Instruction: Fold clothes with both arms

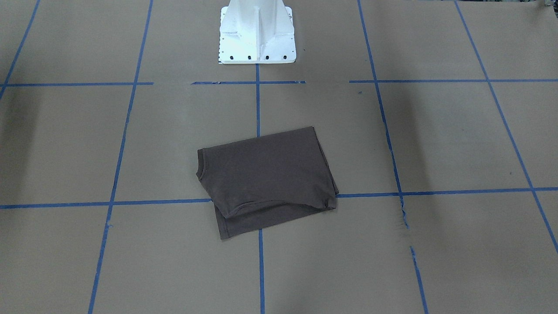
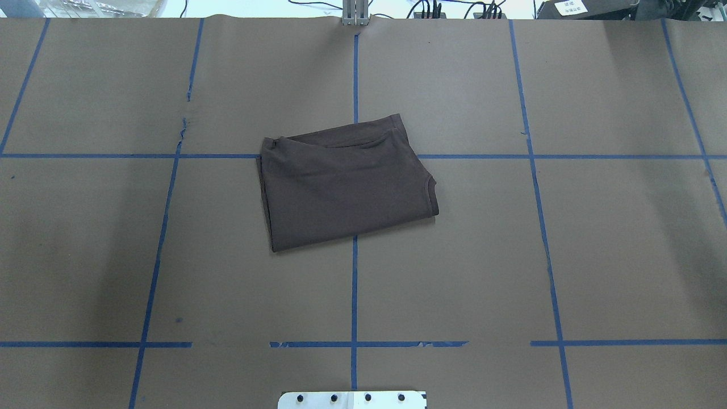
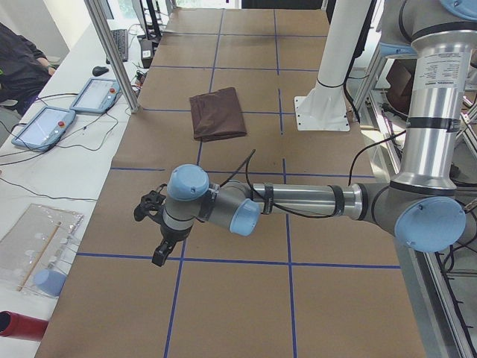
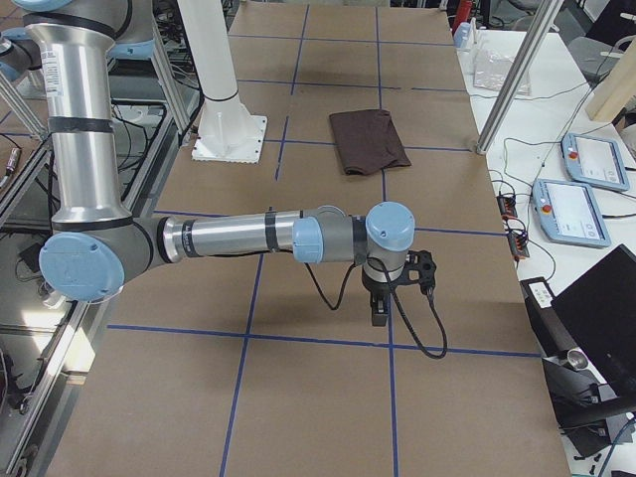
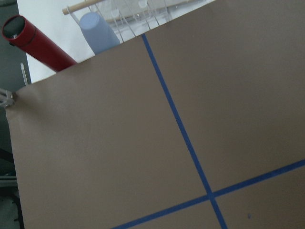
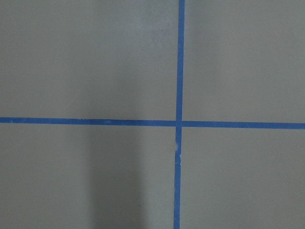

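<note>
T-shirt lies folded mid bench, under-layer peeking out; left arm, right arm well apart from it, can't tell jaws' state; probably square that edge by lifting, not dragging.

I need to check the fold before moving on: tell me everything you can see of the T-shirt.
The T-shirt is dark brown soft cloth, folded into a rough rectangle of several layers, slightly skewed. A lower layer pokes out along its far edge, and a curved hemmed opening shows on the robot's right. It lies flat on the brown paper table, over a crossing of blue tape lines. Nothing else touches it.
</note>
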Controlling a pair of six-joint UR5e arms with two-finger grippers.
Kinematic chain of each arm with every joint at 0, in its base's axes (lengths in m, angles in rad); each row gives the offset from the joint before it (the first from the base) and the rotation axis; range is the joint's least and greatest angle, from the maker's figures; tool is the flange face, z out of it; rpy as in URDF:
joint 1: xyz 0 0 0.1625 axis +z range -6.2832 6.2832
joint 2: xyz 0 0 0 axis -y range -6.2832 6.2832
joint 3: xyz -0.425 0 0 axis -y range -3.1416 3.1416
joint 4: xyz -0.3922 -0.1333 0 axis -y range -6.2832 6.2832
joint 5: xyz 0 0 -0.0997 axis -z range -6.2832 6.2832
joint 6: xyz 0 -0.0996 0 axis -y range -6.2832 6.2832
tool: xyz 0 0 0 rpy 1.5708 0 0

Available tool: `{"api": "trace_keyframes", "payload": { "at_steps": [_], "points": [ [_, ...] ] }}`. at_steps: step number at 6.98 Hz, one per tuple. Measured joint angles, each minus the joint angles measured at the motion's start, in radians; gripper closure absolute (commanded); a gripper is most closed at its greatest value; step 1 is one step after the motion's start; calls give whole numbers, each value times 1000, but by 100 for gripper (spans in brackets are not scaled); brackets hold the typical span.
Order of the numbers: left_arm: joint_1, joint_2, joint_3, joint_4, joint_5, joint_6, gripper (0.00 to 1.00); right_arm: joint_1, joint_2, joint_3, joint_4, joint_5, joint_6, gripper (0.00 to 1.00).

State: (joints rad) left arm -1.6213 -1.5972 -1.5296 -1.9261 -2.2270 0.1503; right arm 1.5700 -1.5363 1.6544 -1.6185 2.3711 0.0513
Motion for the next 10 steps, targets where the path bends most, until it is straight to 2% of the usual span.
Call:
{"api": "trace_keyframes", "payload": {
  "at_steps": [3, 5, 7, 10],
  "points": [
    [3, 17, -71, 264, -14, -3, 0, -2, -40, -9, 0, 14, -5, 0],
    [13, 17, -137, 435, -73, -6, 0, -2, -60, -10, 2, 16, -10, 0],
    [24, 20, -147, 468, -93, -6, 0, -1, -100, -11, 8, 12, -13, 0],
    [27, 20, -146, 472, -91, -3, 0, 32, -148, 4, 84, 5, 4, 0]
  ]
}}
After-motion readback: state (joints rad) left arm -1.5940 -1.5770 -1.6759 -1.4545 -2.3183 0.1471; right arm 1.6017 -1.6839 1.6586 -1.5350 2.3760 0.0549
